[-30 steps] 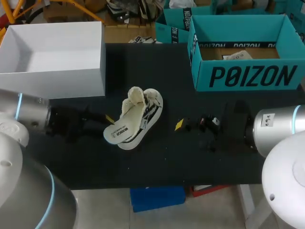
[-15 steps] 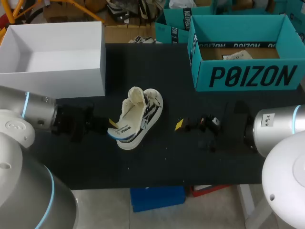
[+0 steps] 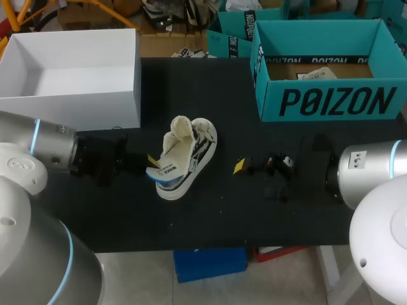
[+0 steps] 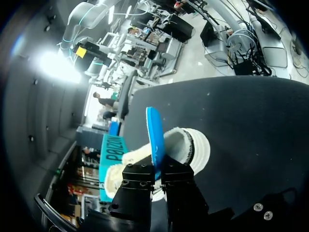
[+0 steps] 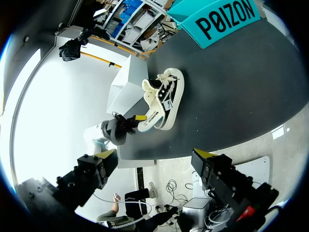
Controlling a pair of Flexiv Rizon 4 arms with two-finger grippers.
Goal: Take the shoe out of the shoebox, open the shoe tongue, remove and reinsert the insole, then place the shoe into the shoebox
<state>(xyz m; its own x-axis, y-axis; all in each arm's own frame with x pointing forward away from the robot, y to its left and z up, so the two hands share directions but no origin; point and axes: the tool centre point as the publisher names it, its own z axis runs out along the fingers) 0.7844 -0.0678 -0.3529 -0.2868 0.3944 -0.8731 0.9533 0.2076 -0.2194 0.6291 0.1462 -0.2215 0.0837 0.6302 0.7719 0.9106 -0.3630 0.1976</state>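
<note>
Shows shoe lying on its side mid-bench, well apart from teal shoebox. Shows left pincer clamped on insole heel, right pincer spread wide, empty. Likely risks buckling insole or sliding the unbraced shoe under any push.

insole: near end hidden between fingers of left gripper
white box: ten o'clock from shoe, left corner cut off
</note>
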